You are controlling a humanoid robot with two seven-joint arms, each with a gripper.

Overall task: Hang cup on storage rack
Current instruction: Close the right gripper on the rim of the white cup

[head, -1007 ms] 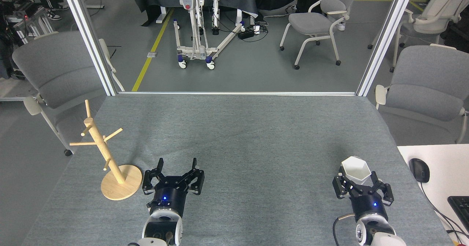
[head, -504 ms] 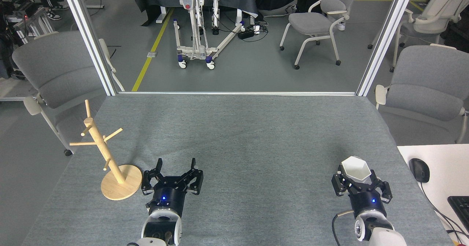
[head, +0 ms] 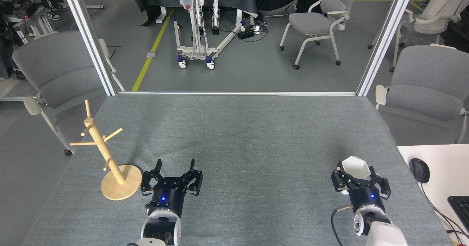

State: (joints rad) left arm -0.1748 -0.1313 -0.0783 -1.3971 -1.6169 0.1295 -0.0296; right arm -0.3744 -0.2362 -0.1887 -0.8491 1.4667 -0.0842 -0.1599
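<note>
Fingers of my right tool close around the white faceted cup. My left tool gapes wide and empty beside the wooden mug tree.

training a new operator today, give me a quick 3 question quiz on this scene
1. True or false: the white cup already hangs on the wooden mug tree.
2. Which gripper has the cup between its fingers? A) left B) right
3. Fill in: the mug tree stands on the table's ____ side.

Key:
1. False; its pegs are bare.
2. B, the right gripper; the left gripper is open and empty.
3. Left, beside the left gripper.
</note>
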